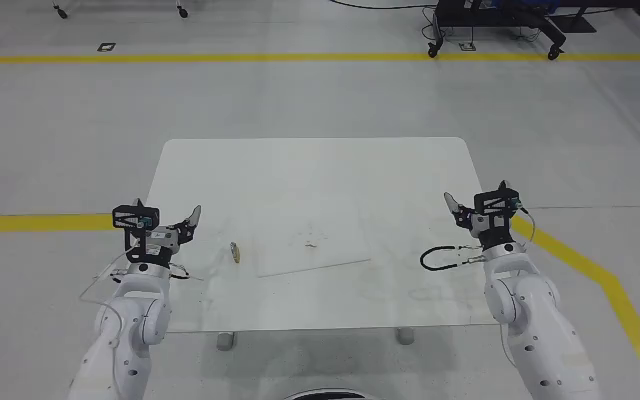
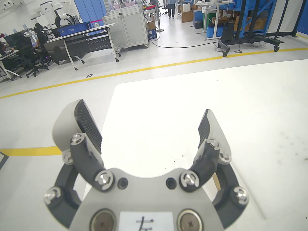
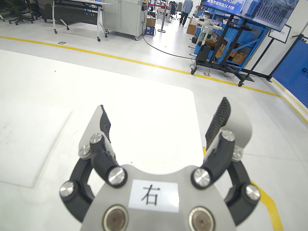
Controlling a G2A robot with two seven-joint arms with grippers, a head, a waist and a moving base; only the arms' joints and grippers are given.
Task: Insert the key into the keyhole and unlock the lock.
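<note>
Left gripper [image 2: 144, 110] right in front of you, pads spread wide, nothing between them; right gripper [image 3: 163, 106] is the same, splayed and empty, hovering at the edge of the table [image 1: 300, 170]. From above, a small brass-coloured piece [image 1: 235, 252] lies just inward of the left gripper, and a paler piece [image 1: 312, 241] sits further on, between the two grippers and well apart from the right one. They're too small to call which is the key and which the lock, so that's your first trap: go for the wrong one and you waste the approach. Whichever is the key lies flat, so I'd judge a shallow pinch could skid it away or scrape the pads on the table. And the lock looks loose: push a key at it unheld and it will likely slide off.
</note>
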